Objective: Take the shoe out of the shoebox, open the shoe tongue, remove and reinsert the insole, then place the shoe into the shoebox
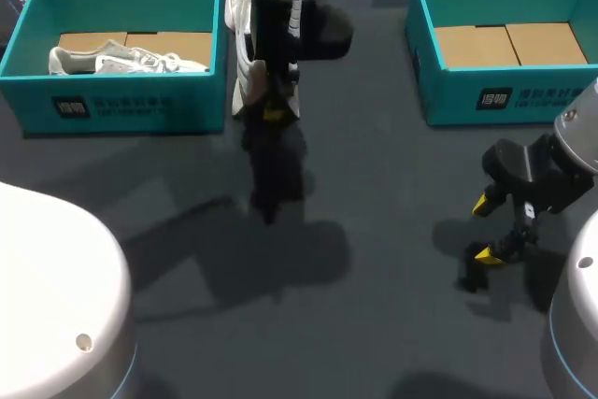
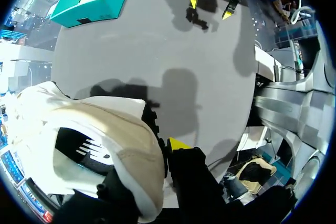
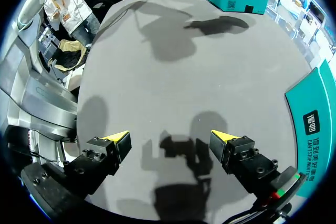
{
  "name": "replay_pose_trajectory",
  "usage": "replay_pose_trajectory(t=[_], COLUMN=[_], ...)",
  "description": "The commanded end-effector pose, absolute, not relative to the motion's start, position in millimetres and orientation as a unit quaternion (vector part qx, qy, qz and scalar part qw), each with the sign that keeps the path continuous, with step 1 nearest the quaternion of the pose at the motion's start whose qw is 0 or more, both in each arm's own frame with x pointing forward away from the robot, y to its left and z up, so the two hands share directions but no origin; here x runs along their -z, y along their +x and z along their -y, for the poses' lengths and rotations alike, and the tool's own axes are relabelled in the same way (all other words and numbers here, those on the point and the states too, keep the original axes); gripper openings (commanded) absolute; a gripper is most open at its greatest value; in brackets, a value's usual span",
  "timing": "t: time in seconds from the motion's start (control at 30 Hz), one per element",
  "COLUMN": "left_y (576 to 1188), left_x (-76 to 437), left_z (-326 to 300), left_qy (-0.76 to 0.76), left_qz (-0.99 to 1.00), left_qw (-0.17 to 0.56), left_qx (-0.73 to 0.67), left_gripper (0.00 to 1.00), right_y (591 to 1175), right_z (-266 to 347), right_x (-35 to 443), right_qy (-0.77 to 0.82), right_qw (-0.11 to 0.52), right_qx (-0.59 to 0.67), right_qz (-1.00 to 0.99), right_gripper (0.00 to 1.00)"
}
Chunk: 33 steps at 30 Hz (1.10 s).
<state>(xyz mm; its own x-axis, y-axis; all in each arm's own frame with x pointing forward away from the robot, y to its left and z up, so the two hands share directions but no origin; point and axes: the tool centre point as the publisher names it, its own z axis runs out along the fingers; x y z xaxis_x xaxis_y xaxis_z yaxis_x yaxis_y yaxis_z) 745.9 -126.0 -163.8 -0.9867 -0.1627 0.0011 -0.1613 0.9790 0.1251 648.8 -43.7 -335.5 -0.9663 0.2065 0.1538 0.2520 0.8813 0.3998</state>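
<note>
Shoe [image 1: 245,53], white with a beige heel, is clamped in the left gripper [image 1: 274,111] and is held up off the table [image 1: 374,184], just beside the left shoebox [image 1: 121,107] and outside it. In the left wrist view the shoe's rear part is seen pinched against one yellow-tipped finger [image 2: 178,144], the other finger being largely hidden by the shoe. A second shoe [image 1: 126,60] is seen lying inside the left shoebox. The right shoebox [image 1: 505,95] is set well apart, with brown cardboard on its floor. The right gripper [image 3: 170,140] is spread wide open above the table, near the right shoebox.
</note>
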Motion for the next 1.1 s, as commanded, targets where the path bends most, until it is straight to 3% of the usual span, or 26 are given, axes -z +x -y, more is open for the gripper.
replay_pose_trajectory(t=[0.03,0.23,0.83,1.1], left_y=[743.1,753.2,918.0,918.0], left_x=[163.7,163.4,152.4,152.4], left_z=[120.9,114.4,-29.1,-29.1], left_qy=[0.081,0.077,0.088,0.088], left_qz=[0.995,0.995,0.994,0.994], left_qw=[0.003,0.003,0.042,0.042], left_qx=[0.058,0.056,0.047,0.047], left_gripper=[0.0,0.0,0.0,0.0], right_y=[648.0,648.0,648.0,648.0], right_z=[43.3,43.3,43.3,43.3], right_x=[335.8,335.8,335.8,335.8], right_qy=[-0.119,-0.119,-0.119,-0.119], right_qw=[0.053,0.053,0.053,0.053], right_qx=[0.212,0.212,0.212,0.212], right_qz=[0.969,0.969,0.969,0.969], right_gripper=[1.0,1.0,1.0,1.0])
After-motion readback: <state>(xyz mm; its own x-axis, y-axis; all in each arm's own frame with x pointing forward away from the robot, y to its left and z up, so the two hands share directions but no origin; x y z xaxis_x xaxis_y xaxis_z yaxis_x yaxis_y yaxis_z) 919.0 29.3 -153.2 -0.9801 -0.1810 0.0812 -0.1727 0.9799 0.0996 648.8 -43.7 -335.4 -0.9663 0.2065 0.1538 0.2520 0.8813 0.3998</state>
